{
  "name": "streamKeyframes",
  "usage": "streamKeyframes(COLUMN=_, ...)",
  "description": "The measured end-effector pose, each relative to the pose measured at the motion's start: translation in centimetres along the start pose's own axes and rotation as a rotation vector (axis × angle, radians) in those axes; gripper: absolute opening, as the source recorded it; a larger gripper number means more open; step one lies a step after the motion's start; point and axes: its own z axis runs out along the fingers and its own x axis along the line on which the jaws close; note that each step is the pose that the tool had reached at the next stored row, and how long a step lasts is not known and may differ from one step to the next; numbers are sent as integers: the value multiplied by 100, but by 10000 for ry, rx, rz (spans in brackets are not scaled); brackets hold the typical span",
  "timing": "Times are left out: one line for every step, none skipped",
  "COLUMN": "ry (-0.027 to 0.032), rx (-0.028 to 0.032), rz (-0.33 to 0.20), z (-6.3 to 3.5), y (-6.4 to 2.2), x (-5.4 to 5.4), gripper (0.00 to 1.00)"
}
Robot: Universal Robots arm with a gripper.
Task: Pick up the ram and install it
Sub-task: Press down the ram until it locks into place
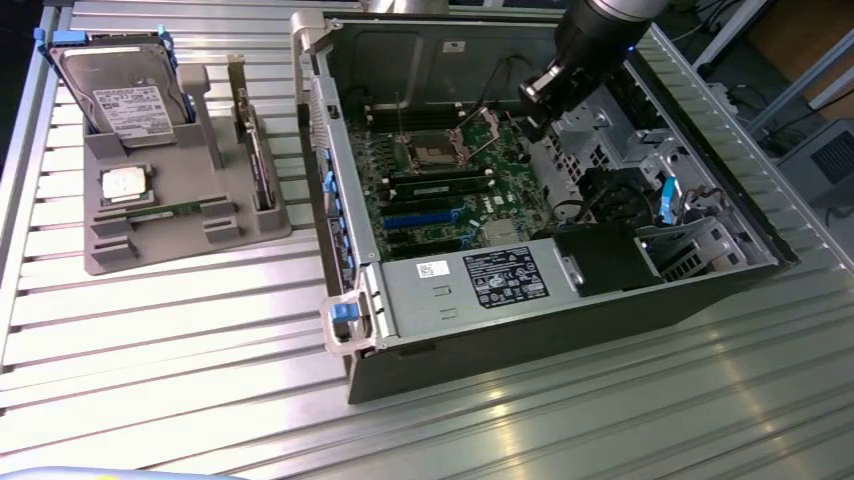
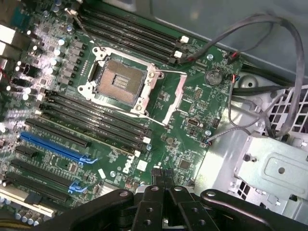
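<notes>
The ram (image 1: 170,210), a thin green stick, lies flat in a groove of the grey holder tray (image 1: 174,248) at the exterior view's left, outside the computer. My gripper (image 1: 537,108) hangs inside the open computer case (image 1: 561,330), over the motherboard, well away from the ram. In the wrist view the gripper (image 2: 162,182) has its black fingers pressed together with nothing between them. Under it lie the open processor socket (image 2: 120,79) and two banks of long black memory slots (image 2: 96,120).
On the tray stand a hard drive (image 1: 127,95) in a blue frame and a dark expansion card (image 1: 254,150), with a small silver processor chip (image 1: 124,185) lying flat. The power supply (image 1: 467,285), drive cage (image 2: 274,168) and loose cables (image 2: 250,29) crowd the case.
</notes>
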Motion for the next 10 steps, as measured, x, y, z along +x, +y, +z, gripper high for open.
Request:
streamKeyframes(ry=-3, rx=-1, rz=133, z=0, y=0, x=0, gripper=11)
streamKeyframes(ry=-9, rx=-1, rz=365, z=0, y=0, x=0, gripper=11)
streamKeyframes(ry=-14, rx=-2, rz=604, z=0, y=0, x=0, gripper=11)
streamKeyframes(ry=-18, rx=-2, rz=779, z=0, y=0, x=0, gripper=11)
streamKeyframes(ry=-22, rx=-4, rz=935, z=0, y=0, x=0, gripper=11)
streamKeyframes(ry=-32, rx=-7, rz=1332, z=0, y=0, x=0, gripper=11)
streamKeyframes(ry=-38, rx=-9, rz=1574, z=0, y=0, x=0, gripper=11)
streamKeyframes(ry=-42, rx=-11, rz=1719, z=0, y=0, x=0, gripper=11)
streamKeyframes(ry=-46, rx=-12, rz=1851, z=0, y=0, x=0, gripper=11)
streamKeyframes(ry=-49, rx=-14, rz=1979, z=0, y=0, x=0, gripper=11)
